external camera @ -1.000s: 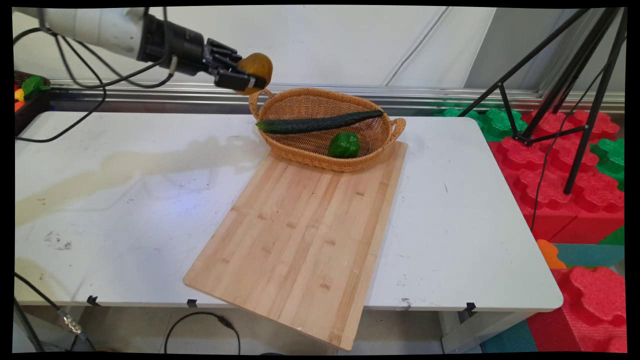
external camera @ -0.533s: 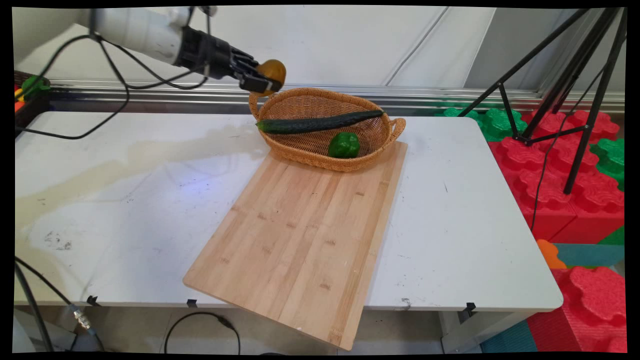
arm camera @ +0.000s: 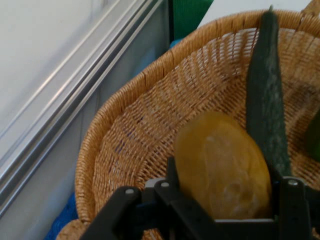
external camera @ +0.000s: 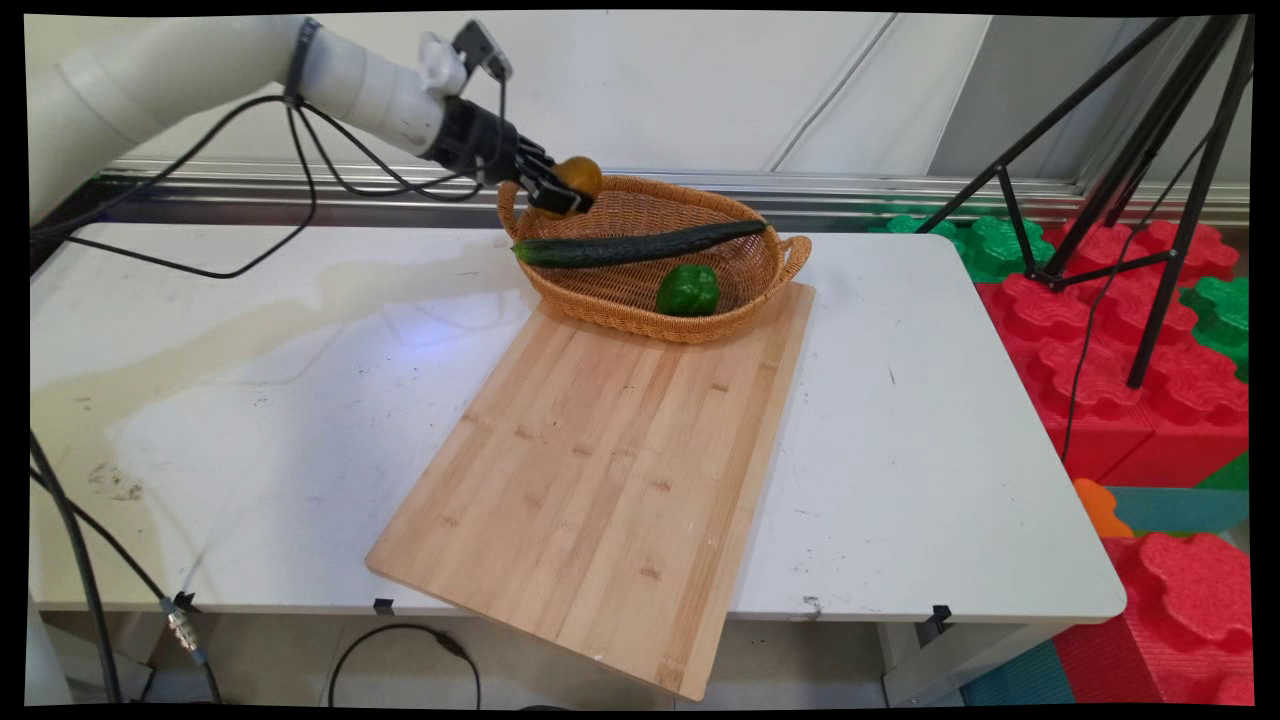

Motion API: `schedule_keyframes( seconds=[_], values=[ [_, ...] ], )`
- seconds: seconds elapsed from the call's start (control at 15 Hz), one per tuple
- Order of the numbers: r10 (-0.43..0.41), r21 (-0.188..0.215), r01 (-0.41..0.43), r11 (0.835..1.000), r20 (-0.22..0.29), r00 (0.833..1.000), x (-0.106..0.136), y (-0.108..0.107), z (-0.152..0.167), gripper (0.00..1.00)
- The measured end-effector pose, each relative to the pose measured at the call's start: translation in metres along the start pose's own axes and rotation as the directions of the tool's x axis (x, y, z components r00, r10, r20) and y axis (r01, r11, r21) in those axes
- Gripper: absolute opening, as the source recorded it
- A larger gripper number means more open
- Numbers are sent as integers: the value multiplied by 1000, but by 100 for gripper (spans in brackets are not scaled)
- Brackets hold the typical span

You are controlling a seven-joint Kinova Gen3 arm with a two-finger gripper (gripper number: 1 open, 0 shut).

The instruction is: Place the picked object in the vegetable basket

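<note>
My gripper (external camera: 562, 190) is shut on a yellow-brown potato (external camera: 581, 175) and holds it over the back left rim of a woven wicker basket (external camera: 620, 310). In the hand view the potato (arm camera: 222, 167) sits between the black fingers (arm camera: 292, 207), with the basket's inner wall (arm camera: 150, 125) just beyond it. A long dark cucumber (external camera: 640, 244) lies across the basket from rim to rim, and in the hand view the cucumber (arm camera: 265, 95) runs along the right. A green pepper (external camera: 687, 290) rests in the basket's near part.
A wooden cutting board (external camera: 600, 470) lies slanted on the white table (external camera: 250, 400), its far end under the basket and its near corner past the table's front edge. A black tripod (external camera: 1150, 200) and red and green foam blocks (external camera: 1150, 400) stand to the right.
The gripper with the potato has moved right and down, from above and left of the basket's handle to just over its back left rim.
</note>
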Motion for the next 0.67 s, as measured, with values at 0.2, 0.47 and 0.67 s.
schedule_keyframes(
  seconds=[0.2, 0.47, 0.67],
  values=[
    [11, -3, -11, 1000, 26, 1000, -1, -4, 18, 0],
    [25, -10, -25, 1000, 45, 999, 0, -8, 40, 100],
    [38, -17, -38, 999, 42, 998, 3, -9, 48, 100]
  ],
)
